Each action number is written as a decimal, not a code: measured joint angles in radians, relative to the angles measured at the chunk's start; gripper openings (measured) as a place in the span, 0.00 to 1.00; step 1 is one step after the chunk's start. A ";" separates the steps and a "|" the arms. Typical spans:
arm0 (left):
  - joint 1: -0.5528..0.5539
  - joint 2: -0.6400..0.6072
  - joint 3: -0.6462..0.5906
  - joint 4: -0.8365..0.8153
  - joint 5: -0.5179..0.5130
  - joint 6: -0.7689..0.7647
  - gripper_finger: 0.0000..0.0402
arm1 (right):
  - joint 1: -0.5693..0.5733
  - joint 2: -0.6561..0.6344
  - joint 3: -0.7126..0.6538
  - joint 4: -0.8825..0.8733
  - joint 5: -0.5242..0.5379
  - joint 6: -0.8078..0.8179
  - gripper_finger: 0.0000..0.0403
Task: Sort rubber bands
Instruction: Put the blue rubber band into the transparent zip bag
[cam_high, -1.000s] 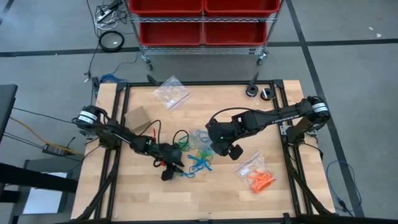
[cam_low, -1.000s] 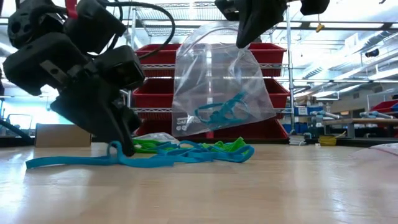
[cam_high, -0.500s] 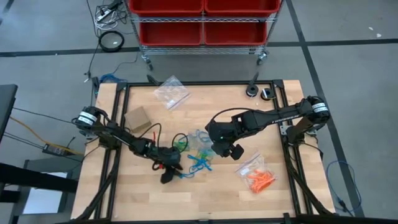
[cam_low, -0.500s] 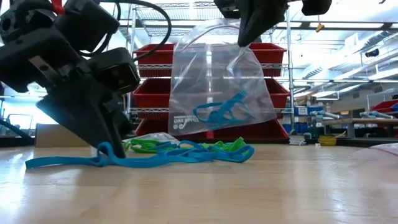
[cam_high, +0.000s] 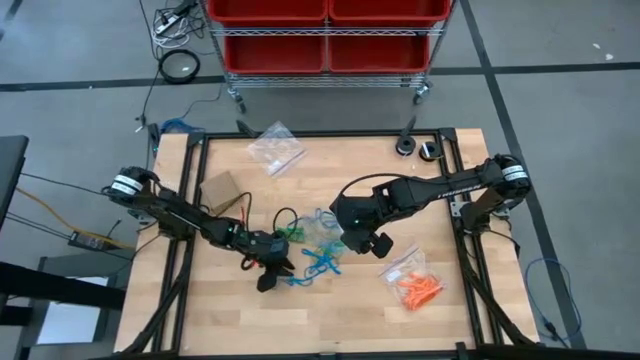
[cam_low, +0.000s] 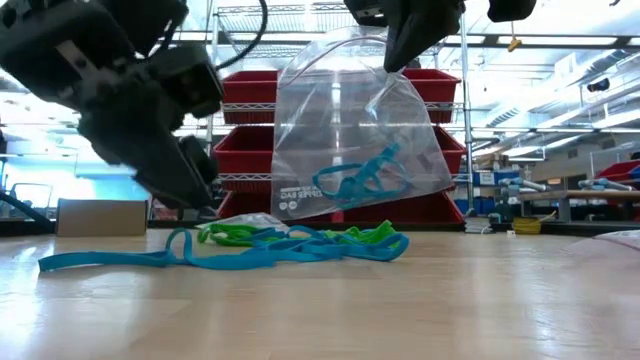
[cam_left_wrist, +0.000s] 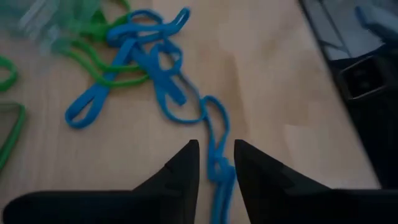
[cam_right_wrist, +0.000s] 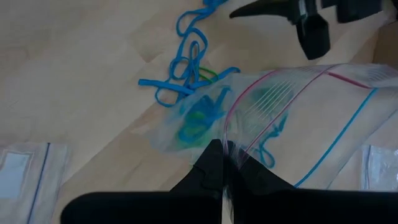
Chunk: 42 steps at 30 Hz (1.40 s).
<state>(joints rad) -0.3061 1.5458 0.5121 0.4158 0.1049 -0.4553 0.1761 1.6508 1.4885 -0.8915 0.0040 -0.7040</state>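
Blue rubber bands (cam_left_wrist: 163, 81) lie tangled w/ green ones mid-table: light, floppy, stretchy, so pinch 1 free loop end. Left gripper (cam_left_wrist: 216, 167) hangs over a blue strand, fingers slightly apart, nothing gripped. Right gripper (cam_right_wrist: 222, 163) is clamped on clear bag (cam_low: 350, 140) rim.

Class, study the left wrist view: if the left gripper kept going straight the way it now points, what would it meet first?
Most likely the blue rubber band running between the left gripper fingertips, then the blue-green tangle beyond; depth is uncertain.
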 joint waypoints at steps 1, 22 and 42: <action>-0.001 -0.013 0.000 -0.011 0.011 -0.003 0.26 | 0.000 0.000 0.000 0.000 0.000 0.000 0.00; -0.076 0.123 0.043 0.036 -0.083 -0.041 0.26 | 0.000 0.000 0.000 0.003 0.000 0.007 0.00; -0.082 0.159 0.115 -0.140 -0.122 0.009 0.09 | 0.000 0.000 0.000 0.000 -0.008 0.021 0.00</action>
<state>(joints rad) -0.3877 1.7046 0.6273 0.2757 -0.0175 -0.4467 0.1761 1.6509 1.4883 -0.8917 -0.0036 -0.6830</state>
